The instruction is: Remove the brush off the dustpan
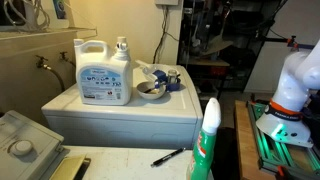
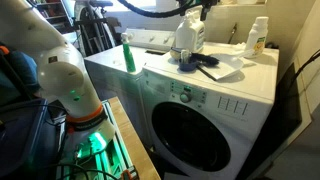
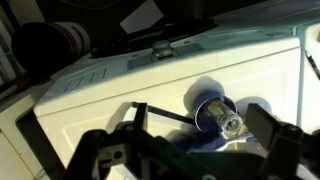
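Observation:
The dustpan [image 1: 146,69] sits on the white washer top [image 1: 120,108], right of the detergent jug. The blue-grey brush [image 1: 163,77] lies across it. In an exterior view the dustpan [image 2: 214,69] lies in front of the jug, with the brush on it hard to make out. My gripper [image 3: 195,150] shows in the wrist view. Its fingers are spread wide and hold nothing. It hangs high above a white surface, roughly over the dustpan. The brush shows in the wrist view.
A large white detergent jug [image 1: 104,72] stands beside the dustpan; it also shows in the other exterior view [image 2: 186,38]. A green spray bottle [image 1: 208,140] and a black pen [image 1: 167,157] are on the near surface. The wrist view shows the brush's handle and a bottle top [image 3: 222,117].

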{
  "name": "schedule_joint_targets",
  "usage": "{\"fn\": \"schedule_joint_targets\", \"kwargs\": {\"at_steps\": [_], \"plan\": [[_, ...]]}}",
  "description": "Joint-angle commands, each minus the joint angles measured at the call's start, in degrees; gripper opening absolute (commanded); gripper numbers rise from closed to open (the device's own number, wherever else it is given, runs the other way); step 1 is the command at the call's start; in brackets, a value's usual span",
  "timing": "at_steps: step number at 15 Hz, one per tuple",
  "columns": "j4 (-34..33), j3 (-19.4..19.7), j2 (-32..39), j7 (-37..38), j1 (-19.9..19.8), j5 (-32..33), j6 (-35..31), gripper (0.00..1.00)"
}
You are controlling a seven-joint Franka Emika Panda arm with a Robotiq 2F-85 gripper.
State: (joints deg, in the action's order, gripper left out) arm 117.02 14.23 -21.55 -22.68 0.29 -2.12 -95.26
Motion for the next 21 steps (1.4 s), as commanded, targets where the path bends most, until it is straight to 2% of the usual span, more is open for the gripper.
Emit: {"fn": "schedule_joint_targets", "kwargs": {"at_steps": [1, 6, 7, 9, 12, 14, 17, 20, 21], "plan": [[-0.2, -1.1, 0.2, -0.4, -1.5, -0.5, 0.2, 1.00], [-0.2, -1.1, 0.2, -0.4, -1.5, -0.5, 0.2, 1.00], [-2.3, -2.1, 2.1, 1.7, -1.4, 0.0, 2.0, 1.00], [-7.0, -5.5, 6.4, 6.4, -0.6, 1.6, 5.5, 1.00], [-17.2, -11.8, 15.5, 17.9, 0.5, 3.6, 11.2, 1.00], [-23.7, -15.1, 21.5, 25.6, 1.1, 6.2, 12.5, 1.00], [-33.3, -16.3, 30.4, 35.7, 1.5, 8.1, 14.0, 1.00], [-38.8, -15.5, 35.9, 44.7, 2.6, 8.4, 14.6, 1.00], [-40.7, -15.4, 37.4, 45.1, 3.0, 8.8, 16.1, 1.00]]}}
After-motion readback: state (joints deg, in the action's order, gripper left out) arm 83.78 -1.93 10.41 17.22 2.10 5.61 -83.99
